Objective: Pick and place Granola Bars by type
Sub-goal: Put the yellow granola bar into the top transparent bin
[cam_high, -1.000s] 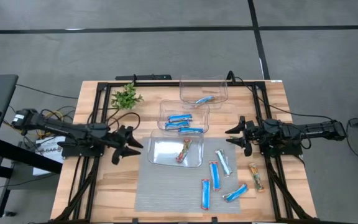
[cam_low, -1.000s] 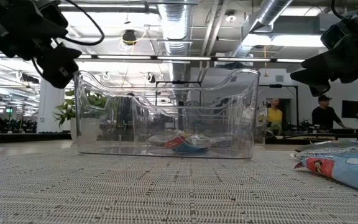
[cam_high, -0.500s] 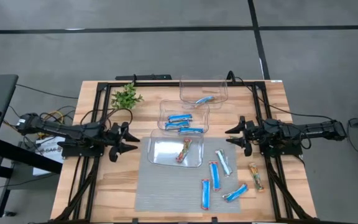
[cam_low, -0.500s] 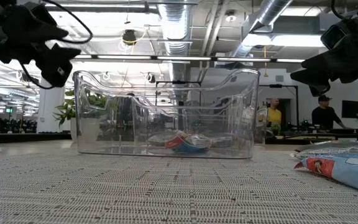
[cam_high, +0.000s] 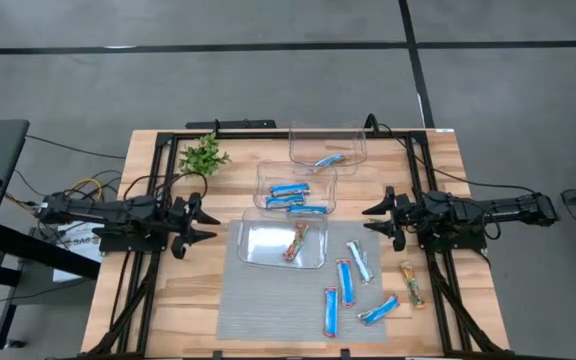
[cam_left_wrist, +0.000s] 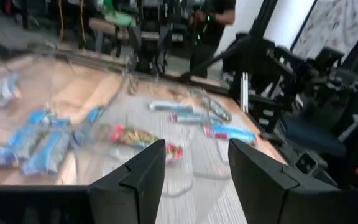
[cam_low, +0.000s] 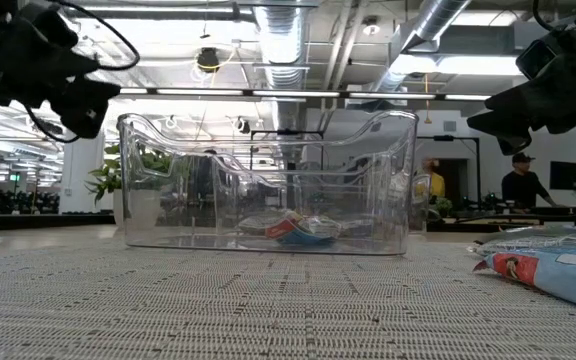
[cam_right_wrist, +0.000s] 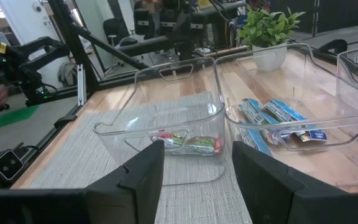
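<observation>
Three clear bins stand in a row. The far bin (cam_high: 326, 145) holds one pale bar (cam_high: 328, 159), the middle bin (cam_high: 296, 187) several bright blue bars (cam_high: 290, 190), and the near bin (cam_high: 283, 240) a red multicolour bar (cam_high: 296, 241). Loose bars lie flat on the grey mat: blue (cam_high: 344, 280), pale (cam_high: 359, 262), blue (cam_high: 330, 310), another blue (cam_high: 379, 309). An orange-brown one (cam_high: 411, 282) lies on the wood. My left gripper (cam_high: 203, 222) hangs open left of the near bin. My right gripper (cam_high: 376, 220) hangs open right of it. Both are empty.
A small potted plant (cam_high: 203, 155) stands near the table's far left. The grey mat (cam_high: 268, 310) covers the near middle of the wooden table. Black frame rails (cam_high: 128, 290) run along both sides. People stand in the room behind the table.
My left arm has drawn back toward the table's left edge and slightly toward the far edge, away from the near bin, with its fingers still apart. The right arm and all the bars have stayed where they were.
</observation>
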### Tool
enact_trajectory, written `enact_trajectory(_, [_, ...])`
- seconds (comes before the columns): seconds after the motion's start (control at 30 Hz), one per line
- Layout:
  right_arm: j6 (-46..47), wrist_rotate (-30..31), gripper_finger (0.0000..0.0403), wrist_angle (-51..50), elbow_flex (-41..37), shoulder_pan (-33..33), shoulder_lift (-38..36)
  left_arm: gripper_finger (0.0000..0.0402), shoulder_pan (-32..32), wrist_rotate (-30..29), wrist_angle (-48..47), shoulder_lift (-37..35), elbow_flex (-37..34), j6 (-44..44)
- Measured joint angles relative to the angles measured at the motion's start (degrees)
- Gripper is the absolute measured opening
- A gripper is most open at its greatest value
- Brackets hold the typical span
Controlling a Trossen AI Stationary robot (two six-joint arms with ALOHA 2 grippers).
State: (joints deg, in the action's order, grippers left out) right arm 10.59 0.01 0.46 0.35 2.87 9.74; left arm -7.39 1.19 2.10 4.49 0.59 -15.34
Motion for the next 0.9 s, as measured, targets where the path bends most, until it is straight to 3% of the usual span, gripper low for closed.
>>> enact_trajectory(0.3, [0.0,0.02,0.0184,0.01,0.0,0.01,-0.01,0.0168,-0.01,-0.61,-0.41,-1.63,0.03,8.99])
enact_trajectory(0.9, [0.0,0.02,0.0184,0.0,0.01,0.01,0.0,0.0168,-0.01,-0.61,-0.54,-1.61,0.03,7.57])
